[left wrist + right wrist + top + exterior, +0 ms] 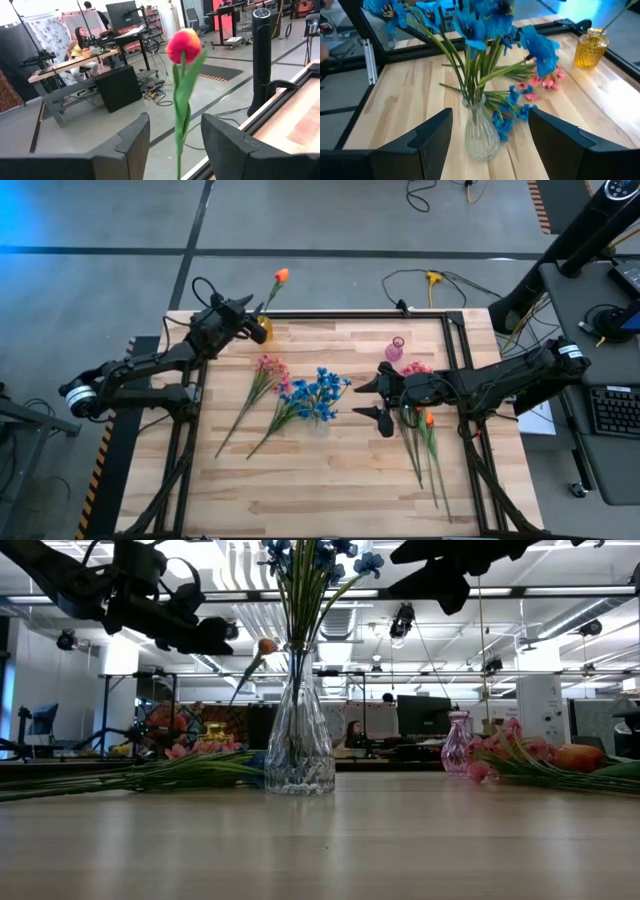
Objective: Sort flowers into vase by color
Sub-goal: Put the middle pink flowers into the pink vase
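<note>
So far some blue flowers (485, 30) stand in the clear vase (481, 132) and an orange flower (281, 276) in the yellow vase (259, 330), both the left gripper (175, 150) and right gripper (487, 140) are open and hold nothing, and pink flowers (268, 370) plus more still lie on the table (330, 470).

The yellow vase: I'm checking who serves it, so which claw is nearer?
Left. The left claw hovers right over the yellow vase at the table's far left corner; the right claw waits mid-table, beside the blue flowers.

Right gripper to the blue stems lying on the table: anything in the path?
Yes. The clear vase, already holding blue flowers, stands directly ahead of the open right gripper, with the loose blue stems lying just behind it.
</note>
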